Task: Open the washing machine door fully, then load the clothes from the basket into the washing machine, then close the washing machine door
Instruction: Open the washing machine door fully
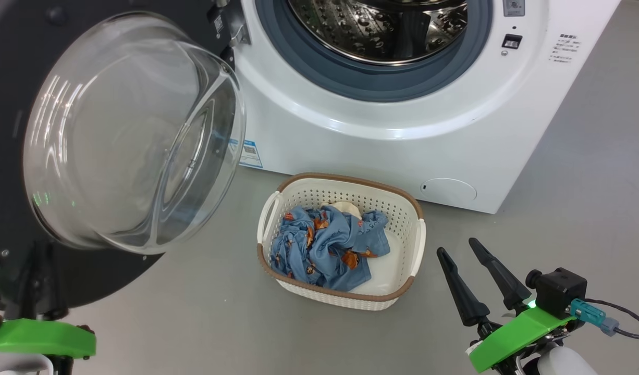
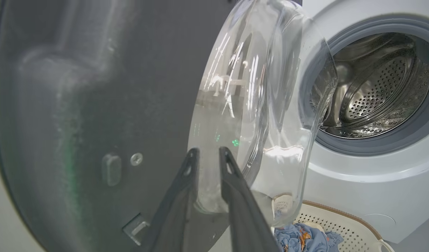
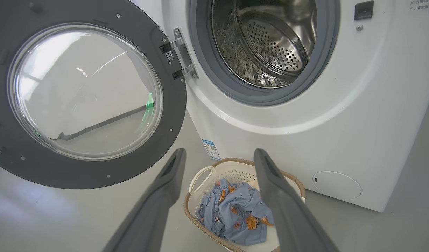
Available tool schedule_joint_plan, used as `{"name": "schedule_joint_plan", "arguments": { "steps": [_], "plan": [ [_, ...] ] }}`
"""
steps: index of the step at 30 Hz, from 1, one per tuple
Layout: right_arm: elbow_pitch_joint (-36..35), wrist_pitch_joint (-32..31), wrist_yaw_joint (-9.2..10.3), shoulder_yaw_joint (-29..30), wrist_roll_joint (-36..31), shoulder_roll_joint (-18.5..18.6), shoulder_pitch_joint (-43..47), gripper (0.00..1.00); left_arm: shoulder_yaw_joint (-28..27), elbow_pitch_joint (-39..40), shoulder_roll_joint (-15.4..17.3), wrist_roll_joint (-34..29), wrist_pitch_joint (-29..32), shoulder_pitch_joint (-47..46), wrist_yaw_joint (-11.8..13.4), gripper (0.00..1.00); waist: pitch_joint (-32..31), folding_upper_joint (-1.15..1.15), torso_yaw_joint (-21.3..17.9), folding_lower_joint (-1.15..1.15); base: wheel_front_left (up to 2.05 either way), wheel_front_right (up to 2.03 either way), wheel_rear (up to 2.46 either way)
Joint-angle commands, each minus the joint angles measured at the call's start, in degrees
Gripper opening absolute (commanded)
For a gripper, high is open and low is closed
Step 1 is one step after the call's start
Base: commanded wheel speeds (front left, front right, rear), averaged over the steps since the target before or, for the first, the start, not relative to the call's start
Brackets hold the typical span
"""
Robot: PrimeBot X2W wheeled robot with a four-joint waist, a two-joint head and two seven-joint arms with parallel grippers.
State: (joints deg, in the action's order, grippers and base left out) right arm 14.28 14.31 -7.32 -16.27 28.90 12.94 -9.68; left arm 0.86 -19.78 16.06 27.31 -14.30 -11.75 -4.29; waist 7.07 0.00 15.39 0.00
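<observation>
The washing machine door (image 1: 132, 135) stands swung wide to the left on its hinge, its clear glass bowl bulging toward the near side, and the steel drum (image 1: 377, 26) of the washing machine (image 1: 382, 151) lies open behind its grey-blue gasket. The first step looks done, so loading seems to be the step in hand. The basket (image 1: 351, 179) sits on the floor just near of the machine's front, below the drum mouth, with its long axis running roughly left to right. The clothes (image 1: 330, 245) lie heaped in its left and middle part, a bit of cream cloth showing at the far edge. The heap lies to the left of the right pincer (image 1: 457, 247) and a little farther off, close beside it. In the right wrist view it sits low between the two fingers, so this arm is the nearer and the better aimed. That pincer is spread wide and holds nothing, its tips apart from the basket rim. The left pincer (image 2: 209, 154) hovers at the door's inner face, beside the edge of the glass bowl; its fingers are parted by only a narrow gap and pinch nothing, and whether the tips touch the door cannot be told
</observation>
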Motion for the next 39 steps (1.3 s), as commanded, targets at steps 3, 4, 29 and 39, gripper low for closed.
{"name": "schedule_joint_plan", "arguments": {
  "steps": [3,4,29,39],
  "plan": [
    [-1.2,0.69,-0.17,-1.35,0.35,0.2,-1.49,1.0,-1.75,3.42,1.66,-0.54,-0.68,0.31,0.56,1.0,-0.31,0.0,-0.74,0.0,0.0,0.0,0.0],
    [-1.2,0.69,-0.17,-1.33,0.33,0.17,-1.47,1.0,-1.62,4.09,1.55,-0.62,-0.68,0.6,0.65,1.0,-0.37,0.0,-0.96,0.0,0.0,0.0,0.0],
    [-2.32,0.69,-0.17,-2.13,0.09,0.94,-0.67,1.0,2.28,17.91,-0.28,-2.02,0.94,7.06,3.45,1.0,-3.82,0.0,-10.0,0.0,0.0,0.0,0.0],
    [-4.37,0.69,-0.17,-2.0,-0.4,1.03,-1.0,1.0,3.1,18.36,-1.21,-1.98,0.5,8.65,3.83,1.0,-4.42,0.0,-14.66,0.0,0.0,0.0,0.0]
  ]
}}
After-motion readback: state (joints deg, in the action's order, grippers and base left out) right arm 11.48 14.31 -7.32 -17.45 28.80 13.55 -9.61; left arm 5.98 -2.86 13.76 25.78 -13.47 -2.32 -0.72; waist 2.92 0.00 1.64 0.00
